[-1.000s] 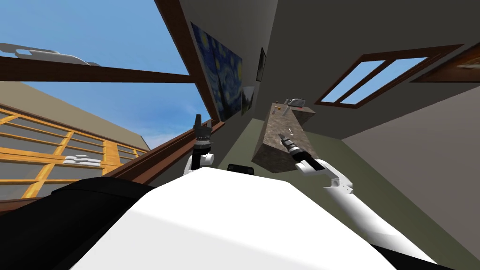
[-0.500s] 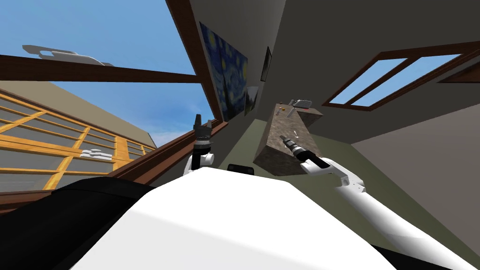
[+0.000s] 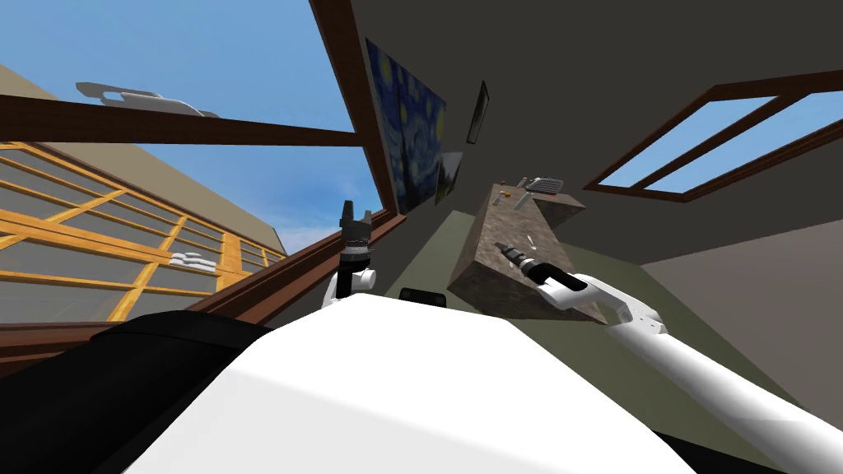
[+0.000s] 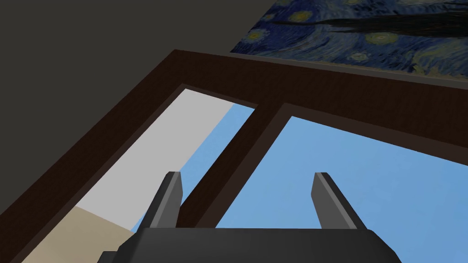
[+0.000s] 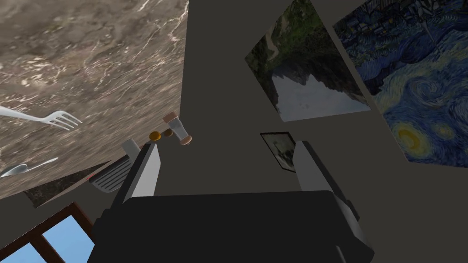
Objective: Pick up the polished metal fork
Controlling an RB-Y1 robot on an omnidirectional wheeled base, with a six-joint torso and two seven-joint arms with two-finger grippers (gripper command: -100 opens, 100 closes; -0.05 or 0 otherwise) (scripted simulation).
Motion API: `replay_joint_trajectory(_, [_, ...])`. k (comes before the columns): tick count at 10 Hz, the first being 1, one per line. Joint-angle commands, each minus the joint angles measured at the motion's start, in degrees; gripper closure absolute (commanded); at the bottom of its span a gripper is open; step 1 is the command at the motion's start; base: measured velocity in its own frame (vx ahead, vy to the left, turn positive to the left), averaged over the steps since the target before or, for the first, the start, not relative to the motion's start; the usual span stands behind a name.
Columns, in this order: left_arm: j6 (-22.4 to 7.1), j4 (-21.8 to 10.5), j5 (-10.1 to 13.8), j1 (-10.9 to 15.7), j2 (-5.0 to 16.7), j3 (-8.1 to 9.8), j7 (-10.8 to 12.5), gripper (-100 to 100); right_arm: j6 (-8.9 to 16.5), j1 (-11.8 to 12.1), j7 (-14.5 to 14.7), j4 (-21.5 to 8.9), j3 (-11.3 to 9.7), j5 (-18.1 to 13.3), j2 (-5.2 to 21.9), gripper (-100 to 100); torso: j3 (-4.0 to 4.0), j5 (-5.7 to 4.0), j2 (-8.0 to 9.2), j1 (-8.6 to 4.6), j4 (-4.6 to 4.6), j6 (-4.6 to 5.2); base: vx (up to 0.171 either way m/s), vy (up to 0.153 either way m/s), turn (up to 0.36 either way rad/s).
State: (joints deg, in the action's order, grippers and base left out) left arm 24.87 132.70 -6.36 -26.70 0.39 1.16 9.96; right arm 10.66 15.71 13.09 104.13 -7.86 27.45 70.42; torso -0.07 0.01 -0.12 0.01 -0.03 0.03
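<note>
Head view: looking out along a long brown marbled bench running away beside a dark grey wall. Right claw out over the near half of the bench, low above the top, pointing along it. Small pale fork lying on the bench top just past the claw tips and off to the right, near but not touching. At the far end of the bench, a grey ribbed rack and a few tiny orange-brown bits, too small to name. Left claw raised and pointing upward, well to the left of the bench. Left wrist view: left claw spread wide, both fingers standing well apart, nothing held. Right wrist view: right claw likewise spread wide, gripping nothing. Fork flat on the marbled bench, outside the gap, beyond the finger on the bench side, tines toward the bench edge by the wall, handle running out of frame. Pale spoon on the bench near the fork, apart from it. Farther along, close to that edge, a small clear shaker with brown ends, two little round brown things just beside it, and the ribbed rack partly hidden behind the same finger.
</note>
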Motion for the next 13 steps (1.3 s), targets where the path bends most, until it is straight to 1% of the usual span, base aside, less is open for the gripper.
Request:
replay_joint_trajectory(1, [0.00,0.00,0.00,0.00,0.00,0.00,0.00,0,0.36,0.33,0.79,-0.95,-0.74,0.94,2.23,-100,0.00,0.00,0.00,0.00,0.00,0.00,0.043,0.010,0.077])
replay_joint_trajectory(2, [0.00,0.00,0.00,0.00,0.00,0.00,0.00,0,1.91,0.24,1.81,-2.08,-2.19,3.42,4.70,-100,0.01,-0.01,0.03,-0.02,0.00,0.04,0.066,0.000,0.117])
replay_joint_trajectory(3, [0.00,0.00,0.00,0.00,0.00,0.00,0.00,0,1.91,0.24,1.81,-2.08,-2.19,3.42,5.37,-100,-0.02,-0.02,-0.03,-0.06,-0.01,0.02,0.054,0.001,0.072])
replay_joint_trajectory(4, [0.00,0.00,0.00,-0.01,0.00,0.00,0.00,0,3.36,0.22,2.79,-3.17,-3.71,5.94,7.65,-100,-0.01,-0.02,-0.01,-0.05,-0.01,0.03,0.060,0.003,0.158])
replay_joint_trajectory(5, [0.00,0.00,0.00,0.00,0.00,0.00,0.00,0,3.36,0.22,2.79,-3.17,-3.71,5.94,8.34,-100,-0.02,-0.02,-0.04,-0.04,-0.01,0.00,0.050,-0.009,0.065])
replay_joint_trajectory(6, [0.00,0.00,0.00,-0.01,0.00,0.01,0.00,0,4.72,0.27,3.74,-4.20,-5.27,8.50,10.65,-100,-0.01,-0.02,0.00,-0.08,0.00,0.04,0.066,-0.014,0.098])
replay_joint_trajectory(7, [0.00,0.00,0.00,0.00,0.00,0.00,0.00,0,4.72,0.27,3.74,-4.20,-5.27,8.50,11.13,-100,-0.02,-0.03,-0.04,-0.10,-0.01,0.02,0.058,-0.017,0.065])
replay_joint_trajectory(8, [0.00,0.00,0.00,-0.01,0.00,0.01,0.00,0,5.98,0.39,4.64,-5.15,-6.87,10.70,13.13,-100,-0.02,-0.04,-0.02,-0.11,-0.01,0.04,0.071,-0.029,0.111])
replay_joint_trajectory(9, [0.00,0.00,0.00,-0.01,0.00,0.01,0.00,0,5.98,0.39,4.64,-5.15,-6.87,11.08,13.72,-100,-0.04,-0.05,-0.07,-0.16,-0.02,0.02,0.062,-0.024,0.075])
replay_joint_trajectory(10, [0.00,0.00,0.00,-0.01,0.00,0.01,0.00,0,7.12,0.56,5.50,-6.02,-8.50,13.66,16.00,-100,-0.03,-0.05,-0.04,-0.14,-0.01,0.04,0.055,-0.031,0.112])
replay_joint_trajectory(11, [0.00,0.00,0.00,0.00,0.00,0.01,0.00,0,8.15,0.79,6.30,-6.80,-10.15,15.75,17.74,-100,-0.02,-0.05,-0.02,-0.17,-0.01,0.03,0.104,-0.049,0.167])
replay_joint_trajectory(12, [0.00,0.00,0.00,-0.01,0.01,0.01,0.00,0,8.15,0.79,6.30,-6.80,-10.15,16.23,18.26,-100,-0.08,-0.06,-0.14,-0.22,-0.03,0.03,0.090,-0.049,0.072])
replay_joint_trajectory(13, [0.00,0.00,0.00,-0.01,0.01,0.01,0.00,0,9.06,1.07,7.04,-7.46,-11.78,17.90,20.19,-100,-0.08,-0.07,-0.13,-0.22,-0.04,0.04,0.075,-0.059,0.107])
